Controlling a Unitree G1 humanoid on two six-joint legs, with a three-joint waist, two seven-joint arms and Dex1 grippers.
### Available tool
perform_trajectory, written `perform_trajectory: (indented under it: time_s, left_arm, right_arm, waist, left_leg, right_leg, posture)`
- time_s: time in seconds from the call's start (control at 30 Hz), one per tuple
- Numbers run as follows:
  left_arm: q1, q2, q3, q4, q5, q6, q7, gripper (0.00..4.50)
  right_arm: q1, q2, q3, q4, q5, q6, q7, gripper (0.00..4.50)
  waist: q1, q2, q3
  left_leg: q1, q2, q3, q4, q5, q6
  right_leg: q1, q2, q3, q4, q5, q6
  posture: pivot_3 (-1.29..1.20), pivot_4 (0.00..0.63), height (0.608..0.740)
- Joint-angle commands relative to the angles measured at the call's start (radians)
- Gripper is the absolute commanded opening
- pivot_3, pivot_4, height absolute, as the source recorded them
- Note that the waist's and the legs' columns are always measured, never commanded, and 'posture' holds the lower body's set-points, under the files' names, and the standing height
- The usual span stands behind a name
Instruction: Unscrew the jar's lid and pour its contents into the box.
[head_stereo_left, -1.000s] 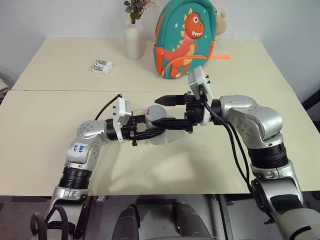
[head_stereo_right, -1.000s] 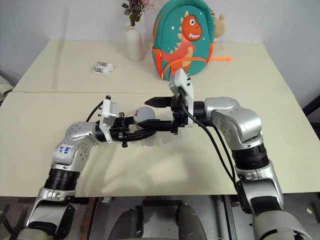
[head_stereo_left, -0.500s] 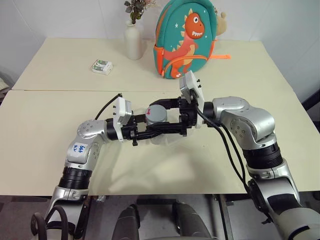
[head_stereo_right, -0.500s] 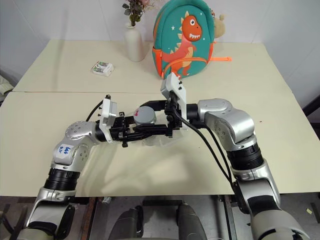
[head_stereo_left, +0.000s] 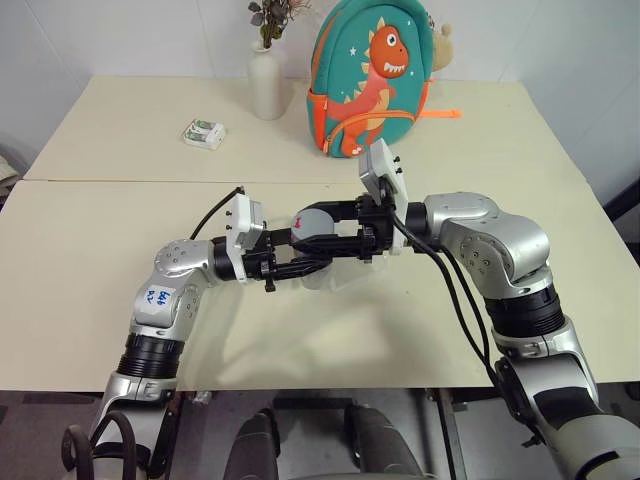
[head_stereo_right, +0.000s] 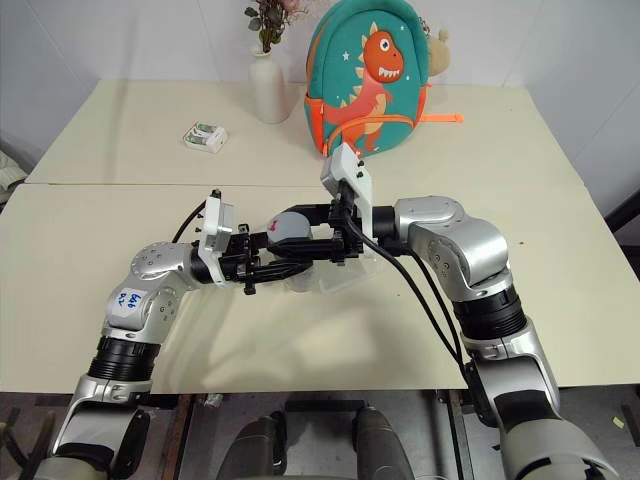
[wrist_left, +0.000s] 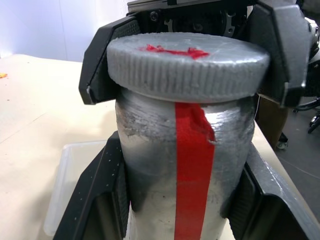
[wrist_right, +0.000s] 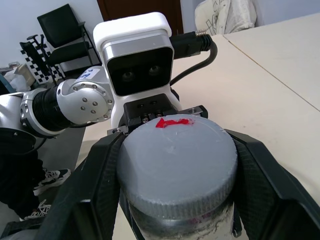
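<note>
— Where is the small clear cylindrical jar with the red strip?

— Up in the air between the 2 arms, above the shallow clear plastic box on the cream table. The left gripper is clamped round its body.

— And the round grey ribbed lid with the red mark?

— Seated on the jar. The right gripper reaches in from the other side, its 2 black fingers pressed against the rim — gripping the cap.

— Anything behind?

— A white vase, a teal dinosaur backpack, a small white-and-green packet.
</note>
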Motion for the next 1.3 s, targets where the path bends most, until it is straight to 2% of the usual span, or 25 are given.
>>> perform_trajectory:
  time_s: [0.03, 0.17, 0.33, 0.5, 0.67, 0.83, 1.03, 1.3]
  left_arm:
    - [-0.005, 0.001, 0.006, -0.033, -0.011, -0.009, 0.001, 2.00]
    - [0.000, 0.005, 0.004, -0.033, -0.008, -0.013, -0.002, 2.00]
    - [0.007, 0.013, 0.001, -0.036, -0.010, -0.015, -0.003, 2.00]
    - [0.013, 0.016, -0.001, -0.039, -0.010, -0.017, -0.003, 2.00]
    - [0.018, 0.024, 0.010, -0.050, -0.013, -0.017, -0.001, 2.00]
    - [0.034, 0.047, 0.047, -0.070, -0.036, -0.014, -0.001, 2.00]
    - [0.037, 0.070, 0.080, -0.064, -0.047, -0.014, -0.006, 2.00]
    - [0.025, 0.074, 0.086, -0.052, -0.050, -0.015, -0.004, 2.00]
  right_arm:
    - [-0.021, 0.017, -0.040, -0.035, 0.034, -0.014, -0.004, 2.62]
    - [-0.034, 0.043, -0.085, -0.049, 0.094, 0.026, -0.020, 2.62]
    - [-0.083, 0.104, -0.230, -0.039, 0.275, 0.161, -0.101, 2.62]
    - [-0.088, 0.101, -0.274, -0.037, 0.331, 0.208, -0.148, 2.62]
    - [0.012, -0.001, -0.240, -0.065, 0.169, 0.063, -0.162, 2.62]
    - [0.202, -0.107, -0.229, -0.059, -0.018, -0.183, -0.143, 2.62]
    - [0.405, -0.126, -0.298, -0.033, -0.080, -0.299, -0.193, 2.62]
    - [0.570, -0.067, -0.309, 0.032, -0.130, -0.421, -0.247, 2.62]
  waist:
    - [0.000, 0.000, 0.000]
    - [0.000, 0.000, 0.000]
    - [-0.001, 0.000, 0.000]
    - [0.000, 0.001, 0.000]
    - [0.003, 0.001, 0.000]
    - [0.003, 0.001, 0.000]
    - [0.000, 0.001, 0.000]
    - [-0.001, 0.001, 0.000]
  left_leg:
    - [0.000, 0.000, 0.000, 0.000, 0.000, 0.000]
    - [0.000, 0.000, 0.000, 0.000, 0.000, 0.000]
    - [0.000, 0.000, 0.000, 0.000, 0.000, 0.000]
    - [0.000, 0.000, 0.000, 0.000, 0.000, 0.000]
    - [-0.001, 0.000, 0.000, 0.001, 0.000, 0.000]
    - [-0.001, 0.000, 0.000, -0.001, -0.001, 0.001]
    - [-0.001, 0.000, 0.001, -0.003, -0.001, 0.001]
    - [0.000, 0.000, 0.001, 0.002, -0.001, 0.000]
  right_leg:
    - [0.000, 0.000, 0.000, 0.000, 0.000, 0.000]
    - [0.000, 0.000, 0.000, 0.000, 0.000, 0.000]
    - [0.000, 0.000, 0.000, 0.001, 0.000, 0.000]
    - [0.000, 0.000, 0.000, 0.001, 0.000, 0.000]
    - [0.000, 0.000, 0.000, 0.000, 0.000, 0.000]
    - [0.000, 0.000, 0.000, -0.004, 0.000, 0.000]
    - [0.000, 0.001, 0.001, -0.003, 0.000, 0.000]
    - [0.002, 0.000, 0.003, -0.003, 0.001, 0.002]
  posture:
    - [0.00, 0.150, 0.740]
    - [0.00, 0.150, 0.740]
    - [0.00, 0.150, 0.740]
    - [0.00, 0.150, 0.740]
    - [0.00, 0.150, 0.740]
    - [0.00, 0.150, 0.740]
    - [0.00, 0.150, 0.740]
    - [0.00, 0.150, 0.740]
